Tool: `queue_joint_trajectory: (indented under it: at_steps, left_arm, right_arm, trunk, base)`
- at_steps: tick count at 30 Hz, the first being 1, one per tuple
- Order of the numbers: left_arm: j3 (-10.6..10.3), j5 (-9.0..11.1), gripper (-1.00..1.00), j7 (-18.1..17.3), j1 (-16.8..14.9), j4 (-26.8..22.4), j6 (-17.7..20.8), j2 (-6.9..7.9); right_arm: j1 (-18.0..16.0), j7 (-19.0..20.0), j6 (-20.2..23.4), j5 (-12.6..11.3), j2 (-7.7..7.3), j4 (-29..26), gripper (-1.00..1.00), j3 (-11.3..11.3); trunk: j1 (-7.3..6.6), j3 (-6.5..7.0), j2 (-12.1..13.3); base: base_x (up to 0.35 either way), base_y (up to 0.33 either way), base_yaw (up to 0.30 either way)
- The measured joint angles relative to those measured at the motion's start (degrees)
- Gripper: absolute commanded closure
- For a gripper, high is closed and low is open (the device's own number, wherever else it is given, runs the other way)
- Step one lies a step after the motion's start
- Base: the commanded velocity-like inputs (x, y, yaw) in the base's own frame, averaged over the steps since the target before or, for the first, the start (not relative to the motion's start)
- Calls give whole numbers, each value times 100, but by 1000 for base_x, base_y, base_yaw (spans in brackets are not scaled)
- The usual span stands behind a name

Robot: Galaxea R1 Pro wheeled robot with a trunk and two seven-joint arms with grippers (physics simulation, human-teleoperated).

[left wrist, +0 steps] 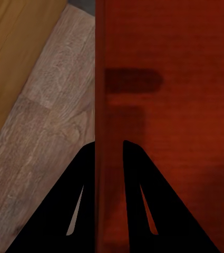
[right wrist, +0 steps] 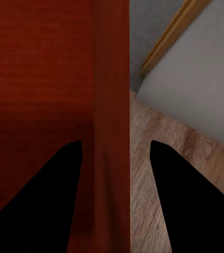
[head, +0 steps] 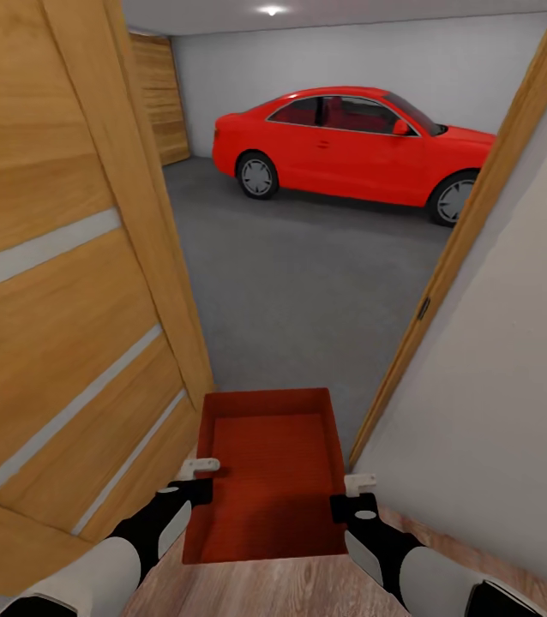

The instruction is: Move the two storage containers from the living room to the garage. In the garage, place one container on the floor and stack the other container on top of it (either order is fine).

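One orange-red open-top storage container (head: 269, 480) hangs low in front of me, held level between both arms at the doorway into the garage. My left gripper (head: 195, 488) is shut on its left wall; the left wrist view shows both fingers pinching that thin wall (left wrist: 109, 145) over the ribbed inside (left wrist: 169, 105). My right gripper (head: 346, 506) is shut on the right wall, whose edge (right wrist: 112, 105) runs between the fingers (right wrist: 116, 143). The second container is out of view. The garage's dark grey concrete floor (head: 308, 283) lies ahead.
An open wooden door (head: 59, 300) stands close on my left. The door frame (head: 445, 274) and a white wall (head: 496, 386) are close on my right. A red car (head: 351, 146) is parked at the garage's far side. Light wood planks (head: 291, 591) lie under the container.
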Motion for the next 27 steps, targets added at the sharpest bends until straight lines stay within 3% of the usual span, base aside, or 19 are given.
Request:
queue_joint_trajectory:
  at_steps: [19,27]
  left_arm:
    - [-5,10,100,-8,0,6,33,13]
    - [-7,11,100,8,0,-5,73,10]
  right_arm:
    - [0,4,23,11,22,24,100,-12]
    - [-1,11,57,18,14,12,100,-25]
  trunk:
    - [-1,0,0]
    - [0,0,0]
  base:
    - [120,204,-4]
    - [33,48,-6]
